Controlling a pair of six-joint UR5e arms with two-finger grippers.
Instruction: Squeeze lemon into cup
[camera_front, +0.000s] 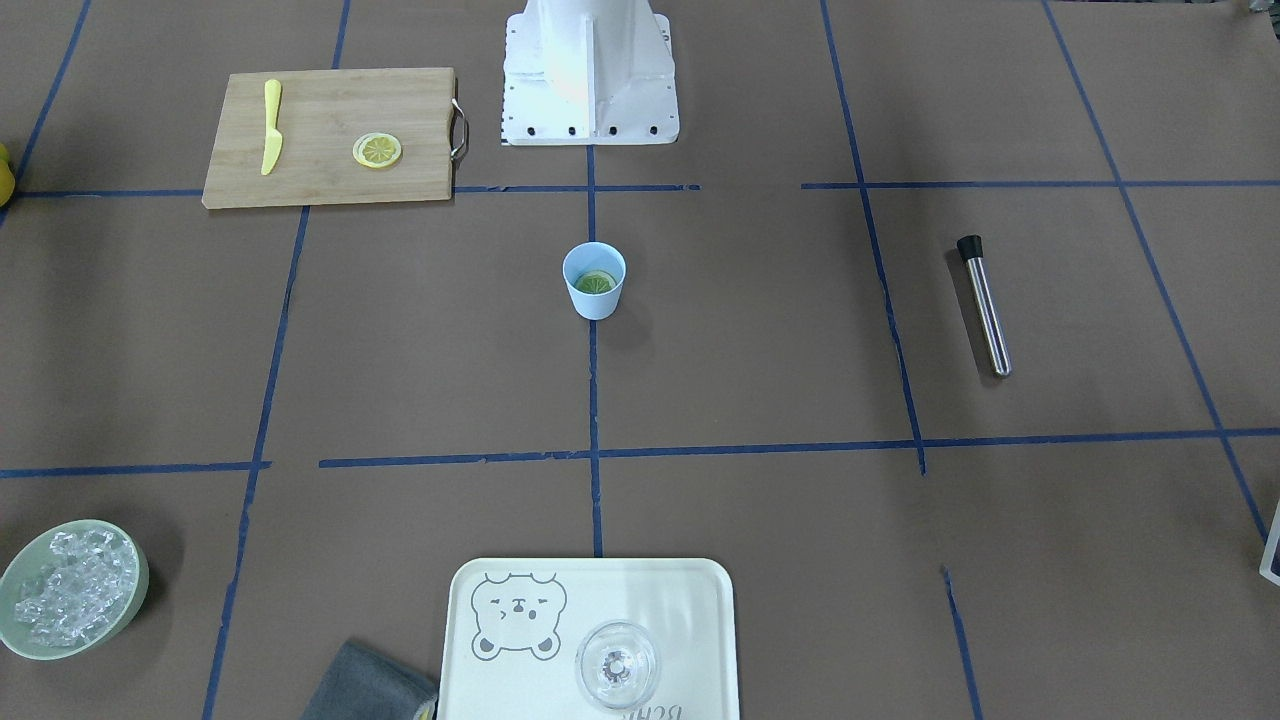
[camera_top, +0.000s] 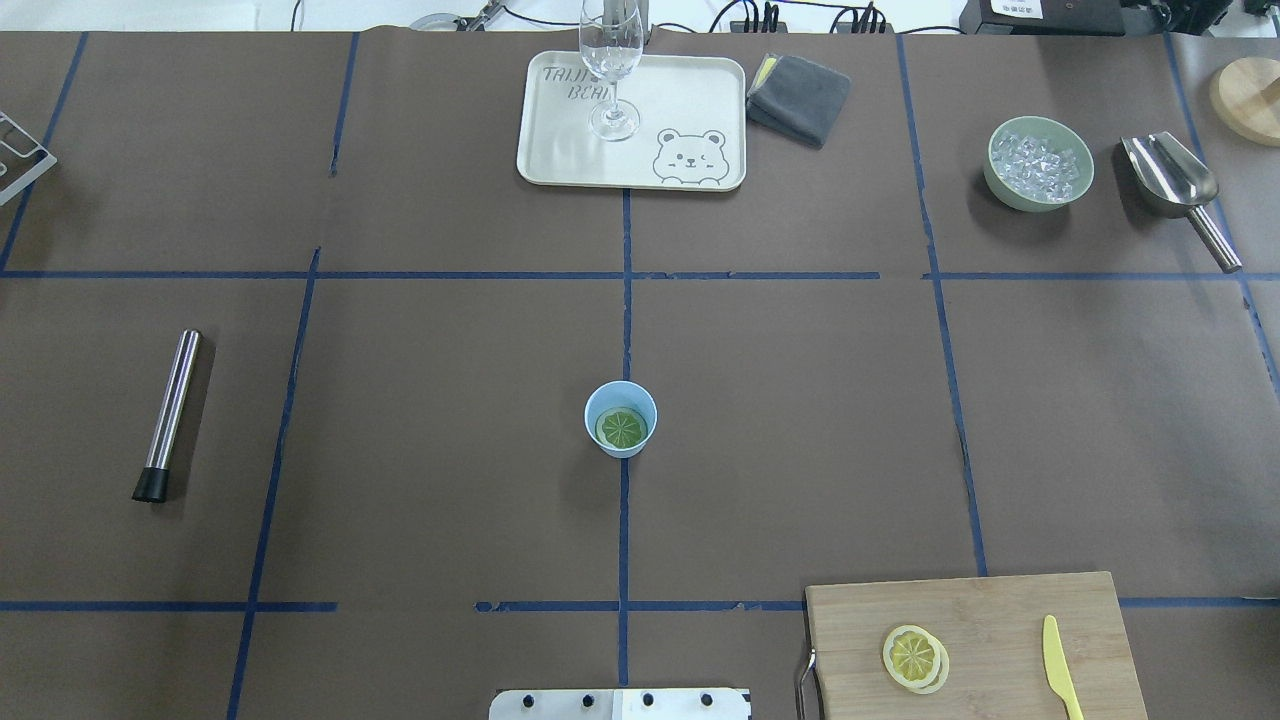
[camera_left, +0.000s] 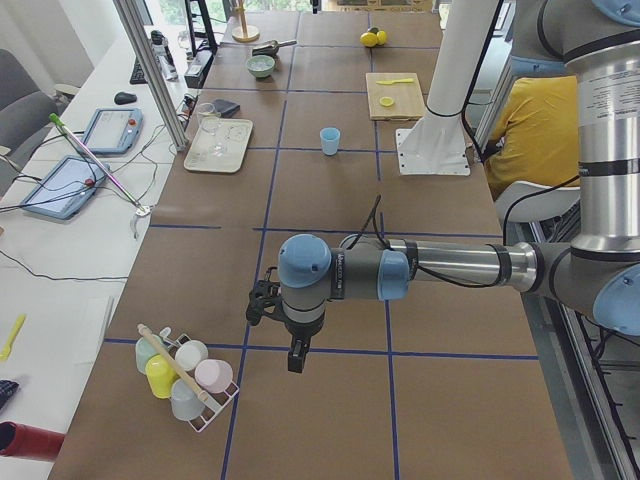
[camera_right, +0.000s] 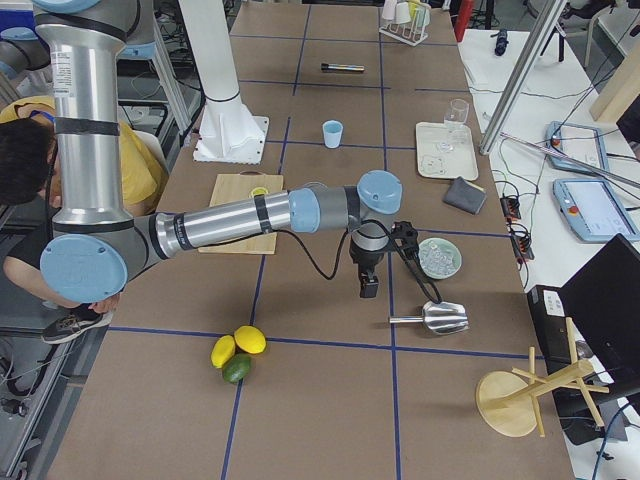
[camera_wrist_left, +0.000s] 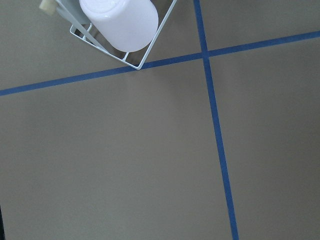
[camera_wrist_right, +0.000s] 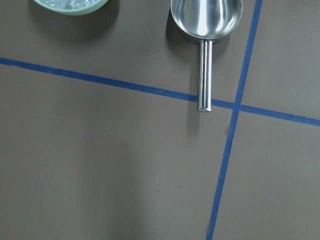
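The light-blue cup stands upright at the table's centre, on the blue centre line. Inside it lies a round citrus slice that looks greenish. A yellow lemon slice rests on the wooden cutting board. My left gripper hangs over the far left end of the table, near a rack of cups. My right gripper hangs near the ice bowl at the right end. Both are far from the cup. I cannot tell whether either is open or shut.
A yellow knife lies on the board. A tray holds a clear glass, with a grey cloth beside it. An ice bowl, a metal scoop, a steel rod, a cup rack and whole fruit lie around.
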